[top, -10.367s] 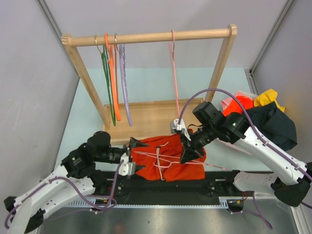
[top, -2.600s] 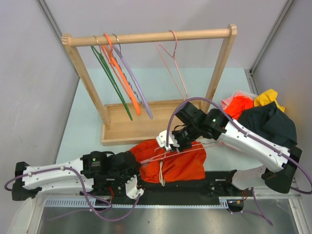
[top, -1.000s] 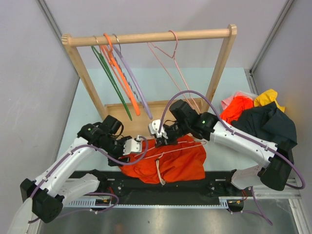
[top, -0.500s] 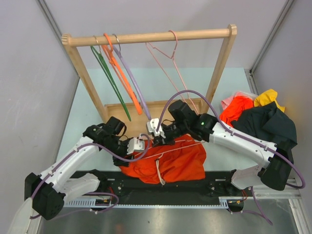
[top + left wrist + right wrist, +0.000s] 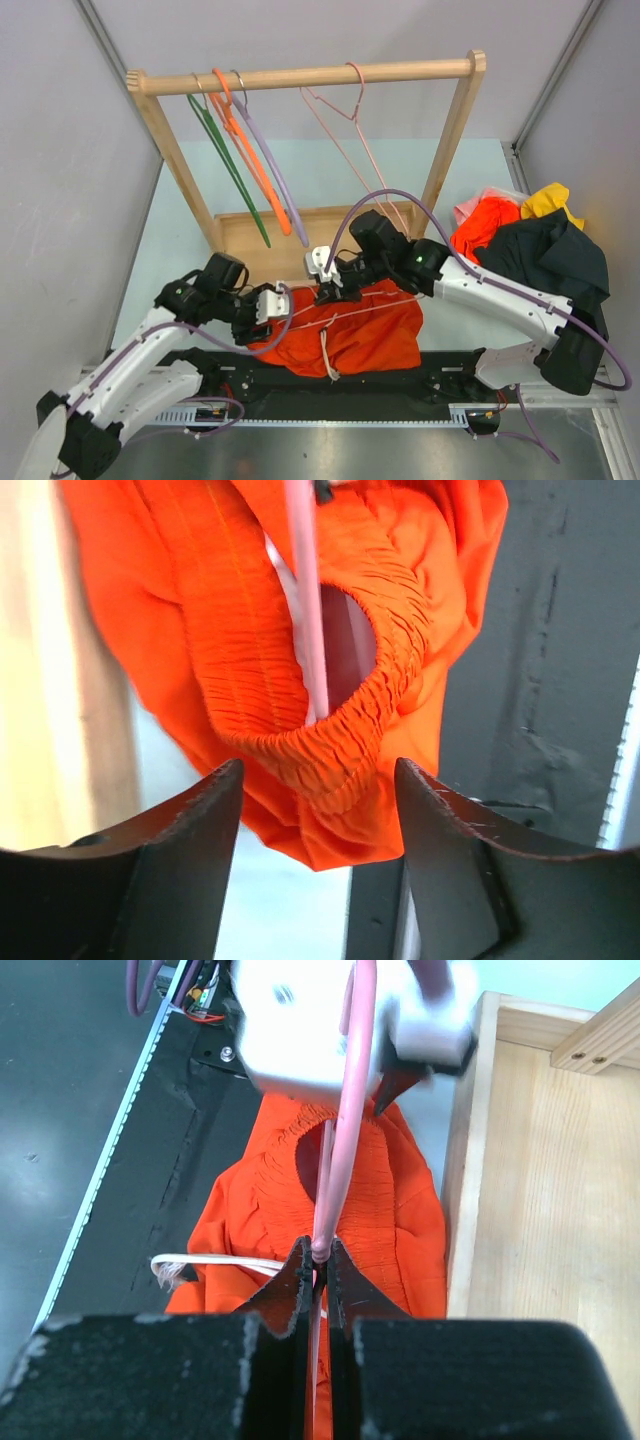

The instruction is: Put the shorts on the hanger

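the hanger [image 5: 307,600] hides its end inside the shorts [image 5: 220,650], just ahead of your spread left claw [image 5: 318,772]; your right claw [image 5: 318,1256] pinches its wire.

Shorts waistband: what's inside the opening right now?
A wire of the hanger runs into the elastic opening of the shorts, with darker fabric behind it. The fabric hides how far the wire reaches inside.
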`<state>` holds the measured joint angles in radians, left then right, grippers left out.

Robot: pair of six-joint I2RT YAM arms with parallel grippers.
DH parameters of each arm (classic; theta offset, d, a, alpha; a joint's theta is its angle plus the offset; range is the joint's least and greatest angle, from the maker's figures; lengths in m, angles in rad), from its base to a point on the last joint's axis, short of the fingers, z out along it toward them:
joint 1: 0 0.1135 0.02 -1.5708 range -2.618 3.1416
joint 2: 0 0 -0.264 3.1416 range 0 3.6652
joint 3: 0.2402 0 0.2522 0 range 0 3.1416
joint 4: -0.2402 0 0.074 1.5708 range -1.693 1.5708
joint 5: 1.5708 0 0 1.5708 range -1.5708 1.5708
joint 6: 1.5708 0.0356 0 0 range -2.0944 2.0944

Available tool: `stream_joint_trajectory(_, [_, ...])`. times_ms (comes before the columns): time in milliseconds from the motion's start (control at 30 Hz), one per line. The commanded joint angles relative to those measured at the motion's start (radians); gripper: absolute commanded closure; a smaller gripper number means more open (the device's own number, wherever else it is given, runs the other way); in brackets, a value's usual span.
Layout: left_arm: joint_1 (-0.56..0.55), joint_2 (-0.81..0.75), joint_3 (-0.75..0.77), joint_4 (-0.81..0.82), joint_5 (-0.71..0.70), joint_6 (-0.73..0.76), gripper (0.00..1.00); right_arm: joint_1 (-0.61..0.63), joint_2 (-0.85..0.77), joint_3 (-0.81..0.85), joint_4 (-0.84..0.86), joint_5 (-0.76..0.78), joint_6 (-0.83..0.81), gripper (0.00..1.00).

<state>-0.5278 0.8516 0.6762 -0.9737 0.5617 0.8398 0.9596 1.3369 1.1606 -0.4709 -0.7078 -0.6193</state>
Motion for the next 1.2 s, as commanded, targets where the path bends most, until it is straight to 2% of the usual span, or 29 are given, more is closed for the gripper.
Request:
stream_joint_trajectory(0, [0.003, -0.129, -0.035, 0.055, 0.063, 0.054, 0.31, -0.009, -0.054, -0.027, 0.083, -0.032, 0.024, 1.0])
stream_joint_trajectory(100, [0.003, -0.183, -0.058, 0.061, 0.069, 0.059, 0.29, -0.018, -0.064, -0.041, 0.116, -0.038, 0.047, 1.0])
stream_joint_trajectory(267, [0.0, -0.086, -0.029, 0.066, 0.079, 0.009, 0.28, -0.019, -0.074, -0.055, 0.182, -0.039, 0.075, 1.0])
stream_joint_trajectory(367, [-0.001, -0.019, -0.003, 0.066, 0.092, -0.004, 0.36, -0.019, -0.074, -0.059, 0.215, -0.038, 0.089, 1.0])
stream_joint_trajectory(467, [-0.015, -0.009, 0.002, 0.052, 0.119, 0.028, 0.57, -0.018, -0.079, -0.064, 0.233, -0.03, 0.102, 1.0])
stream_joint_trajectory(500, [-0.033, -0.016, -0.001, 0.055, 0.11, 0.027, 0.76, -0.019, -0.082, -0.064, 0.23, -0.03, 0.098, 1.0])
stream_joint_trajectory(567, [-0.046, -0.045, -0.012, 0.064, 0.098, 0.021, 0.96, -0.019, -0.109, -0.064, 0.186, -0.016, 0.076, 1.0])
stream_joint_trajectory(600, [-0.05, -0.057, -0.017, 0.069, 0.089, 0.019, 1.0, -0.024, -0.122, -0.064, 0.163, -0.01, 0.064, 1.0])
stream_joint_trajectory(700, [-0.052, -0.086, -0.035, 0.072, 0.05, 0.027, 1.0, -0.031, -0.178, -0.064, 0.06, 0.028, 0.033, 0.76])
stream_joint_trajectory(733, [-0.052, -0.088, -0.038, 0.07, 0.029, 0.033, 1.0, -0.036, -0.198, -0.064, 0.04, 0.048, 0.038, 0.53])
stream_joint_trajectory(767, [-0.054, -0.089, -0.037, 0.058, 0.023, 0.045, 1.0, -0.041, -0.217, -0.065, 0.01, 0.094, 0.061, 0.43])
stream_joint_trajectory(800, [-0.054, -0.085, -0.038, 0.055, 0.014, 0.051, 1.0, -0.048, -0.25, -0.064, -0.001, 0.112, 0.079, 0.38])
stream_joint_trajectory(833, [-0.054, -0.086, -0.037, 0.05, 0.004, 0.054, 1.0, -0.074, -0.269, -0.062, -0.011, 0.128, 0.098, 0.27])
stream_joint_trajectory(933, [-0.054, -0.088, -0.038, 0.03, -0.016, 0.09, 1.0, -0.143, -0.344, -0.059, -0.066, 0.149, 0.162, 0.09])
stream_joint_trajectory(1067, [-0.055, -0.098, -0.04, 0.021, -0.043, 0.133, 1.0, -0.205, -0.401, -0.059, -0.181, 0.157, 0.201, 0.09])
stream_joint_trajectory(1167, [-0.061, -0.1, -0.036, 0.023, -0.065, 0.163, 1.0, -0.263, -0.404, -0.059, -0.305, 0.159, 0.15, 0.2])
